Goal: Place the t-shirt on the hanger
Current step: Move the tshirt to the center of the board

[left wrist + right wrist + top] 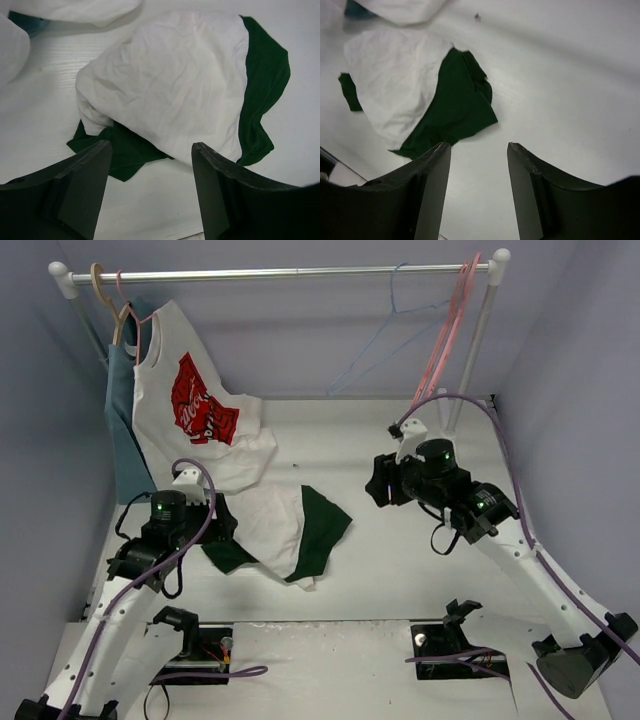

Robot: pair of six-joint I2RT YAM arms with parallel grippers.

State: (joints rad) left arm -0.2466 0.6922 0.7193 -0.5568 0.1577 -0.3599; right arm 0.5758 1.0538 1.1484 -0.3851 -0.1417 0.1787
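From above: the t-shirt (285, 525) lies crumpled left of centre on the desk (400, 550); the blue hanger (394, 308) hangs on the rail (280, 273) above the far edge. Left wrist: the left tool (150, 147) gapes empty just short of the shirt. Right wrist: the right tool (479, 145), released, holds nothing. Pick-up seems not yet begun; next, grip the cloth.
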